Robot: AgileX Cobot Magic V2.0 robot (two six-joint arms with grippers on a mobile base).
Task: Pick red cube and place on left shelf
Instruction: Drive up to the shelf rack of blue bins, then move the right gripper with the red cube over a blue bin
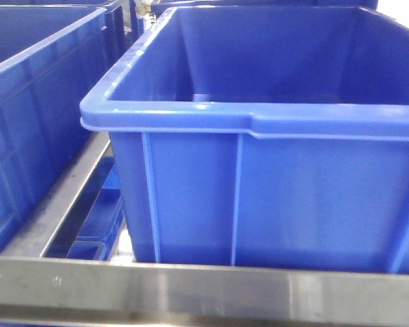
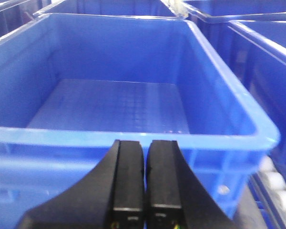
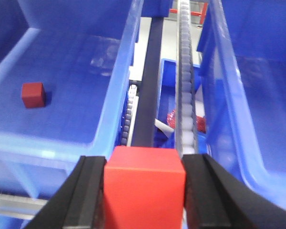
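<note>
In the right wrist view my right gripper (image 3: 144, 191) is shut on a red cube (image 3: 144, 188), held above the gap between two blue bins. A second, darker red cube (image 3: 33, 95) lies on the floor of the left blue bin (image 3: 112, 90). In the left wrist view my left gripper (image 2: 145, 179) is shut and empty, its black fingers (image 2: 128, 176) pressed together in front of the near rim of an empty blue bin (image 2: 133, 136). Neither gripper shows in the front view.
The front view shows a large blue bin (image 1: 259, 116) close up, another blue bin (image 1: 27, 61) at left and a steel rail (image 1: 204, 289) across the bottom. A roller track (image 3: 185, 86) and a dark rail (image 3: 150, 86) run between the bins. Another blue bin (image 3: 229, 95) stands at right.
</note>
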